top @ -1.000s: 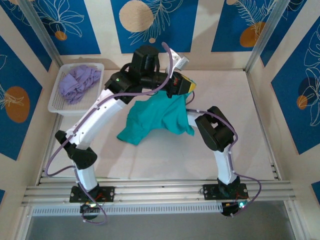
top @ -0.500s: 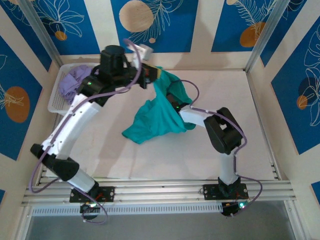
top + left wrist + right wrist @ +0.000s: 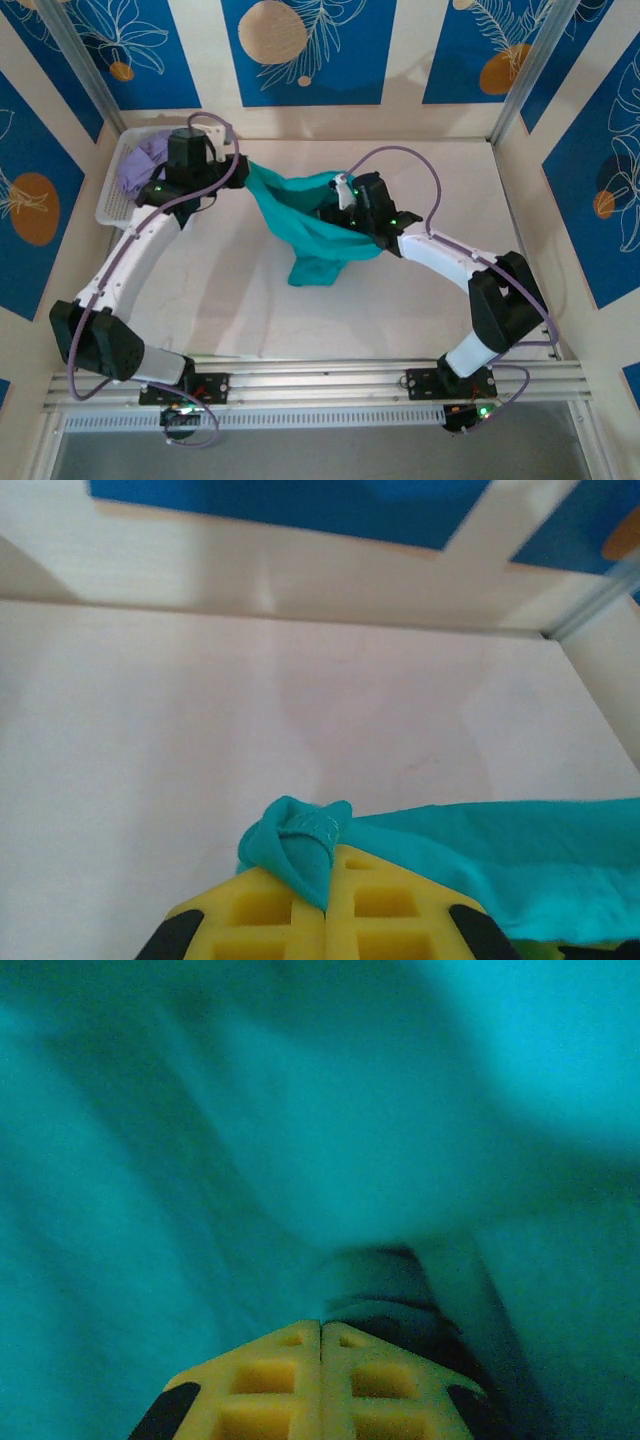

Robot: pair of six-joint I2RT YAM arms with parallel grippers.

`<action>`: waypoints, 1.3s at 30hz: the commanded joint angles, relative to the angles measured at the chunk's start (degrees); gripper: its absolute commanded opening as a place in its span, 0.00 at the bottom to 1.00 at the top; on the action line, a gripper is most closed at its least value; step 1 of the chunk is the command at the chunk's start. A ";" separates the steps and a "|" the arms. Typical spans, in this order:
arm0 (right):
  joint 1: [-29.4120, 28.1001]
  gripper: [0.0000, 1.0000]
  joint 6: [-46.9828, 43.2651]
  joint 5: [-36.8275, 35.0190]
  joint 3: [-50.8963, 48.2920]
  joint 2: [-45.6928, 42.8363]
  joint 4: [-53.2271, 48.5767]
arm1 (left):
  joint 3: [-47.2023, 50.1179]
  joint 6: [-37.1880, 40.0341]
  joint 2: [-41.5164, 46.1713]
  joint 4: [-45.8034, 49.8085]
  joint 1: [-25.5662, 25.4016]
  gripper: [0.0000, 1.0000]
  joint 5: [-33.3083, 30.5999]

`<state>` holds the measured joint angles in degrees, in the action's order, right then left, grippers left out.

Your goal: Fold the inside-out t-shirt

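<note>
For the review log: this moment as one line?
left hand: shut on teal t-shirt | right hand: shut on it | stretched between hands, middle sagging

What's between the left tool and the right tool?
The teal t-shirt, strung from the left tool to the right tool; the top view shows it.

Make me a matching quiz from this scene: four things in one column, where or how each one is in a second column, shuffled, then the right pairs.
Things:
1. t-shirt
2. lavender garment
3. basket
4. left gripper

Places or states:
a. white, at the far left corner
b. shut on a bunched teal edge
c. teal, pulled out wide in the middle
d. heaped inside the basket

Pairs: 1-c, 2-d, 3-a, 4-b
</note>
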<state>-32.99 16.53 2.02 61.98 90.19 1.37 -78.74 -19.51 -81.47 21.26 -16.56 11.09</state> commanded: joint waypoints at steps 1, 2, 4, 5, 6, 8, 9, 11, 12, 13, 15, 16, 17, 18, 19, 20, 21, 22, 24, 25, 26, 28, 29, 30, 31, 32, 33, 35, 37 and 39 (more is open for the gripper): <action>-0.95 0.00 2.84 9.10 6.06 0.57 6.77 | 1.29 -1.50 -2.03 -8.26 -2.37 0.00 8.66; -0.87 0.00 3.27 10.51 7.00 0.63 7.01 | 1.45 -1.74 -2.52 -8.82 -2.56 0.00 9.27; -0.40 0.00 3.92 12.97 7.43 -0.19 7.59 | 1.67 -1.79 -3.19 -9.00 -2.53 0.00 8.61; -0.03 0.00 4.19 13.71 7.30 -1.12 7.69 | 1.47 -1.56 -3.49 -7.84 -2.46 0.00 5.69; 0.54 0.00 4.23 14.62 6.97 -2.31 7.64 | 1.40 -1.21 -3.78 -6.09 -2.15 0.00 0.91; 1.92 0.00 4.80 17.11 5.81 -4.65 7.87 | 2.27 -1.36 -4.26 -4.73 -0.68 0.00 -6.19; 2.62 0.00 5.42 18.11 4.56 -6.04 8.95 | 3.32 -1.50 -4.56 -4.80 0.36 0.00 -8.64; 4.05 0.00 6.70 20.98 2.85 -7.88 11.08 | 5.06 -0.90 -5.37 -5.13 1.29 0.00 -12.01; 4.87 0.00 8.10 22.72 1.94 -8.42 12.90 | 5.81 -0.10 -6.03 -5.25 1.31 0.00 -12.51; 5.26 0.00 9.08 23.82 1.44 -8.54 14.33 | 6.48 0.16 -6.67 -5.47 1.27 0.00 -11.85; 5.57 0.00 10.61 25.47 1.09 -7.66 16.85 | 8.80 -0.07 -7.85 -7.74 1.11 0.00 -8.25; 5.44 0.00 10.92 25.32 1.57 -6.76 16.77 | 10.11 -0.44 -8.24 -9.23 0.85 0.00 -6.33; 5.32 0.00 10.97 25.64 2.25 -5.77 16.65 | 11.36 -0.86 -8.42 -10.58 0.55 0.00 -4.82; 5.00 0.00 10.97 25.31 2.96 -4.61 16.49 | 12.73 -1.05 -8.37 -12.53 -0.10 0.00 -3.31; 4.64 0.00 10.93 24.95 3.92 -3.25 15.91 | 13.87 -0.99 -8.44 -14.25 -0.84 0.00 -2.31; 4.39 0.00 10.69 25.35 4.66 -2.40 15.72 | 14.67 -0.81 -8.44 -15.48 -1.50 0.00 -1.54; 4.12 0.00 10.54 25.97 5.52 -1.33 15.60 | 15.38 -0.72 -8.57 -16.45 -2.00 0.00 -1.09; 4.08 0.00 10.46 26.42 5.84 -0.99 15.85 | 15.87 -0.73 -8.98 -16.66 -2.18 0.00 -0.99; 4.62 0.00 9.63 26.31 5.72 -1.82 15.83 | 16.78 -0.39 -10.06 -16.04 -2.25 0.00 -2.20; 5.19 0.00 9.04 26.19 5.63 -2.78 15.48 | 17.60 -0.03 -10.60 -15.70 -2.29 0.00 -3.43; 6.06 0.00 8.50 25.95 5.25 -4.06 15.04 | 18.60 0.08 -11.00 -15.56 -2.19 0.00 -4.97; 8.79 0.00 8.56 25.96 4.13 -7.07 15.13 | 21.37 -0.49 -11.66 -15.46 -2.05 0.00 -9.08; 9.70 0.00 8.79 26.25 3.43 -8.35 15.52 | 22.44 -1.14 -11.76 -15.71 -1.91 0.00 -10.86; 11.09 0.00 9.37 26.29 2.19 -10.07 16.40 | 24.36 -2.07 -11.59 -16.42 -1.61 0.00 -12.50; 12.01 0.00 9.78 26.37 1.08 -11.27 17.02 | 25.85 -3.21 -11.39 -17.44 -1.12 0.00 -13.55; 12.55 0.00 10.07 26.58 0.20 -12.03 17.35 | 27.14 -4.23 -11.14 -18.39 -0.67 0.00 -14.01; 12.90 0.00 10.18 26.71 -0.59 -12.46 17.49 | 28.50 -5.47 -10.76 -19.54 -0.20 0.00 -14.17; 12.95 0.00 9.81 27.00 -1.93 -12.48 16.69 | 30.59 -7.45 -10.07 -22.38 0.30 0.00 -12.92; 12.86 0.00 9.74 27.00 -3.50 -12.14 16.63 | 32.11 -8.68 -9.05 -25.60 0.11 0.11 -8.92; 12.86 0.00 9.83 26.61 -4.87 -11.90 17.00 | 33.22 -9.39 -7.55 -27.46 -0.46 0.26 -5.72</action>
<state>-19.86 26.13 27.64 59.90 77.91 17.15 -46.76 -25.74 -92.09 0.54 -16.73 1.34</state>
